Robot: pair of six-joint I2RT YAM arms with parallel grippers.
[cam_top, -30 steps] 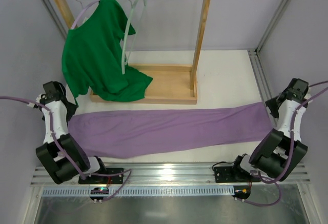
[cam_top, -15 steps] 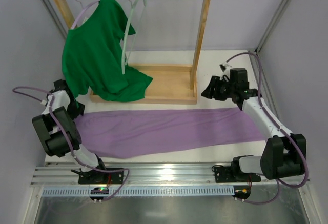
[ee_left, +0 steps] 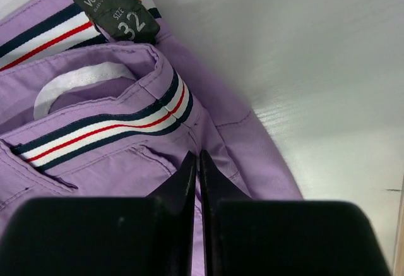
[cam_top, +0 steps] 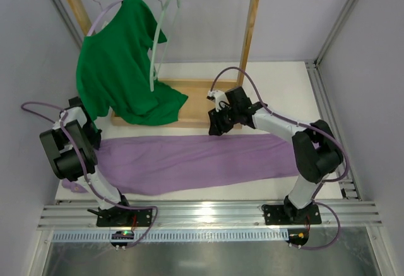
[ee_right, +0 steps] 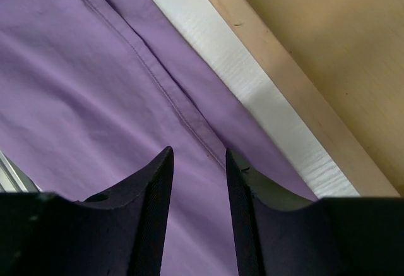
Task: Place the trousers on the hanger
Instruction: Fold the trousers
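The lilac trousers (cam_top: 189,159) lie flat across the table in front of the rack, waistband end to the left. My left gripper (cam_top: 88,134) is at that end. In the left wrist view my left gripper (ee_left: 196,157) is shut on the trousers (ee_left: 76,162) just below the striped waistband (ee_left: 107,127). My right gripper (cam_top: 214,127) is over the trousers' far edge at mid-length. In the right wrist view my right gripper (ee_right: 197,156) stands open just above a leg seam (ee_right: 158,80). The pale grey-green hanger (cam_top: 158,36) hangs bare on the rack's rail.
A wooden rack (cam_top: 249,42) stands behind the trousers, its base (cam_top: 208,105) close to my right gripper. A dark green T-shirt (cam_top: 117,67) hangs on a lavender hanger (cam_top: 104,14) at the rack's left. A dark size label (ee_left: 117,11) sits on the waistband.
My right arm swung from the table's right side to the middle of the trousers' far edge. My left gripper moved to the waistband end and closed there.
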